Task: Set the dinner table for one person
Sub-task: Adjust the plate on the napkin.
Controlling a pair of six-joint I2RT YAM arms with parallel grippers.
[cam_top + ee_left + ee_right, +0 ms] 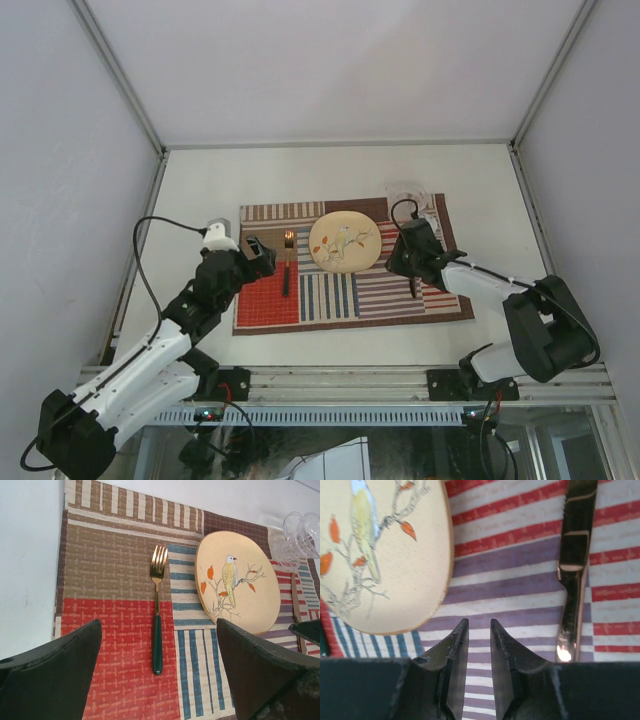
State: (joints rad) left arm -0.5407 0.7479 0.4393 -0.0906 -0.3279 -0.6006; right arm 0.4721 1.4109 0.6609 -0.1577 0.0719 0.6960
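Left gripper (258, 248) spread wide, empty, over left edge of placemat (110, 570), facing fork (157, 630); right gripper (479, 623) narrowly parted, empty, between plate (385, 555) and knife (572, 580); placemat mid dinner table (200, 190).

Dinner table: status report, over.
Left gripper open, empty, near fork. Right gripper nearly closed, empty, beside knife. Dinner table: plate, fork, knife on placemat. Nothing in the way.

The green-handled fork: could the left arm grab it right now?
Probably yes: the left gripper hangs open facing the fork, which lies flat on the placemat with nothing between them.
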